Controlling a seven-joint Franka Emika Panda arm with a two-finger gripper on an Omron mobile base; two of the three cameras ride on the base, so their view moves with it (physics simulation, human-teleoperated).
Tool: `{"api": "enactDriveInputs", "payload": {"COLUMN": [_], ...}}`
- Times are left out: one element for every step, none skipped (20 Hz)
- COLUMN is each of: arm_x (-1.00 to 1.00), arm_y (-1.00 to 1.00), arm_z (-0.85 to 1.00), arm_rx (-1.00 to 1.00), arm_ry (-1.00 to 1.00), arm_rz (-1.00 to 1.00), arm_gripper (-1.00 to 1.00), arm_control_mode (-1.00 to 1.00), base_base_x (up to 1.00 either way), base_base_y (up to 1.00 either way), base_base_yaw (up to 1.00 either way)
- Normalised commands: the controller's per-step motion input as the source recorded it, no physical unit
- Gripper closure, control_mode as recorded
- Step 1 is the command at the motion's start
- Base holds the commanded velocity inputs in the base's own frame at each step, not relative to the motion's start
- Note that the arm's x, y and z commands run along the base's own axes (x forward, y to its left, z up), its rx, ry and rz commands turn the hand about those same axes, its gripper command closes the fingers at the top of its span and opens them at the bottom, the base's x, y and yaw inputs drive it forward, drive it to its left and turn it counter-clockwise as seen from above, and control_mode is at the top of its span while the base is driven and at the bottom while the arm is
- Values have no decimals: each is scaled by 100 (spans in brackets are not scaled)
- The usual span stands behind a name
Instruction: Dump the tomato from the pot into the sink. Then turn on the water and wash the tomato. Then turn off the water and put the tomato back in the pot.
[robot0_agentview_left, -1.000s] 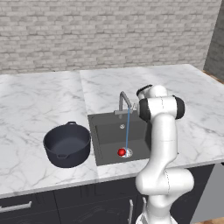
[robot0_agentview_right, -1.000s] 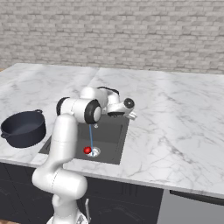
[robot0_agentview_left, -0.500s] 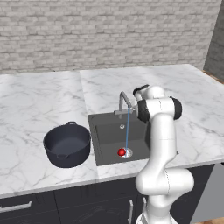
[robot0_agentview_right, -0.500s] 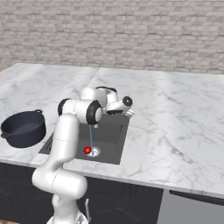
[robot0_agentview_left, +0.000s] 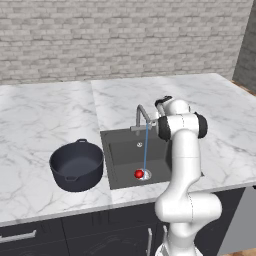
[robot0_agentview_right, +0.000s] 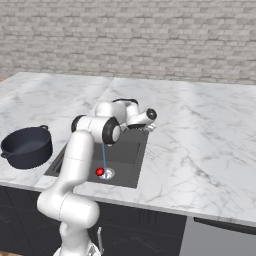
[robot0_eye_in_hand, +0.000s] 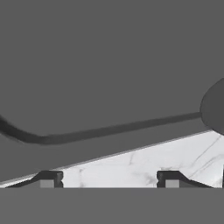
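The small red tomato (robot0_agentview_left: 138, 174) (robot0_agentview_right: 100, 171) lies on the drain of the dark sink (robot0_agentview_left: 120, 155) (robot0_agentview_right: 127, 150). A thin blue stream of water (robot0_agentview_left: 146, 150) (robot0_agentview_right: 104, 155) falls just beside it from the grey faucet (robot0_agentview_left: 141, 116). The dark pot (robot0_agentview_left: 77, 166) (robot0_agentview_right: 26, 146) stands upright on the counter to the left of the sink, with nothing visible in it. My gripper (robot0_agentview_right: 140, 125) (robot0_eye_in_hand: 108, 181) hovers at the sink's back right corner, close beside the faucet's base. Its fingertips (robot0_eye_in_hand: 48, 179) stand apart with only marble showing between them, so it is open.
White marble counter (robot0_agentview_left: 45, 115) stretches to both sides of the sink, backed by a grey brick wall (robot0_agentview_left: 125, 35). Dark cabinet fronts (robot0_agentview_left: 75, 232) run below the counter's front edge. A rounded dark shape (robot0_eye_in_hand: 215, 107) sits at the right edge of the hand view.
The hand has edged slightly toward the faucet. The water keeps running, and the tomato and pot have not moved.
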Motion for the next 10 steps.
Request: {"api": "enactDriveInputs", "payload": {"arm_x": [16, 9, 6, 0, 0, 1, 1, 0, 0, 0], "arm_y": [59, 70, 73, 76, 78, 78, 77, 79, 83, 84], "arm_z": [0, 0, 0, 0, 0, 0, 0, 0, 0, 0], "arm_rx": [3, 3, 2, 2, 2, 1, 2, 1, 0, 0], "arm_ry": [2, 1, 1, 1, 1, 1, 0, 0, 0, 0], "arm_rz": [9, 9, 9, 9, 9, 9, 8, 8, 8, 9], "arm_gripper": [-100, -100, -100, -100, -100, -100, -100, -100, -100, -100], "arm_control_mode": [-100, -100, -100, -100, -100, -100, -100, -100, -100, -100], "base_base_x": [0, 0, 0, 0, 0, 0, 0, 0, 0, 0], "base_base_y": [0, 0, 0, 0, 0, 0, 0, 0, 0, 0], "base_base_yaw": [0, 0, 0, 0, 0, 0, 0, 0, 0, 0]}}
